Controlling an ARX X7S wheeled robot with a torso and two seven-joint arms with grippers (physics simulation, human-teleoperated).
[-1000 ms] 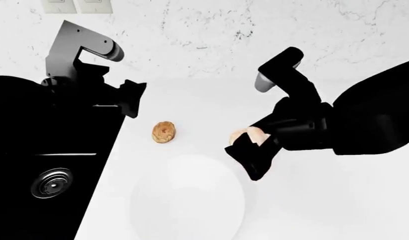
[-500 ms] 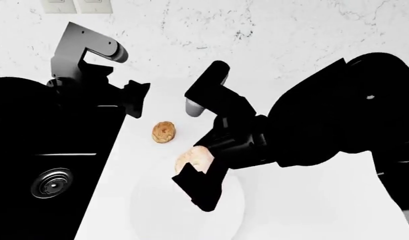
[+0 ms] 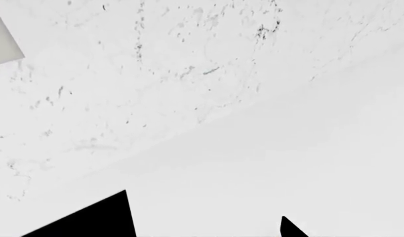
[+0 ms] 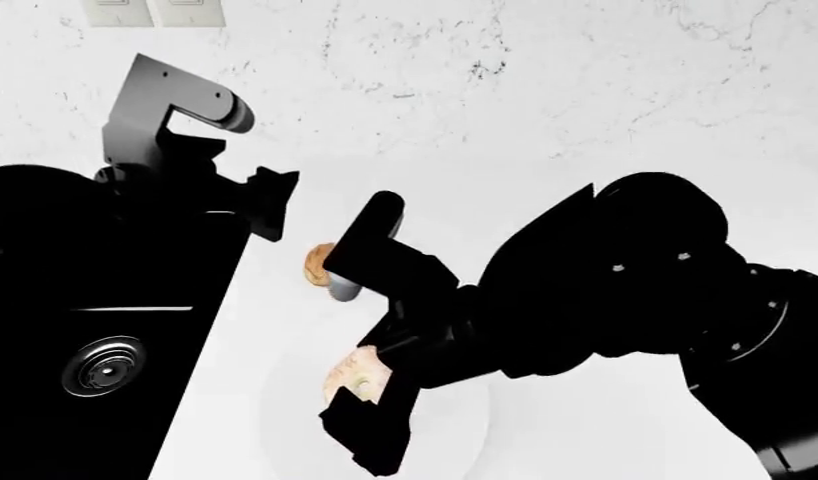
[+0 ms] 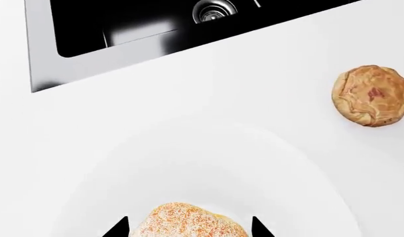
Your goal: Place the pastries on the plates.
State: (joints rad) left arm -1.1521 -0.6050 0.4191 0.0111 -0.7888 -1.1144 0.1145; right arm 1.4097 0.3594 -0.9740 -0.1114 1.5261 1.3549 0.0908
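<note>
The pale sugared doughnut [image 5: 188,223] sits between my right gripper's fingertips [image 5: 116,230], and the right gripper [image 5: 187,230] is shut on it. In the head view this gripper [image 4: 360,405] holds the doughnut [image 4: 346,377] over the plain white plate [image 4: 278,425]. The plate [image 5: 209,163] lies directly beneath in the right wrist view. The golden-brown bun [image 5: 372,95] rests on the counter beyond the plate. In the head view the bun [image 4: 314,262] is half hidden behind my right wrist. My left gripper [image 4: 269,205] hovers open near the sink's edge, with nothing between its fingertips [image 3: 97,219].
A black sink [image 4: 102,340] with a round drain [image 4: 102,366] is sunk into the white counter at the left. A marbled wall [image 4: 516,70] with switch plates [image 4: 156,10] closes off the back. My bulky right arm [image 4: 623,290] covers the counter's right side.
My right arm has swung left and nearer with the doughnut, from beside the plate to over it, and now hides part of the bun. The left arm has barely moved.
</note>
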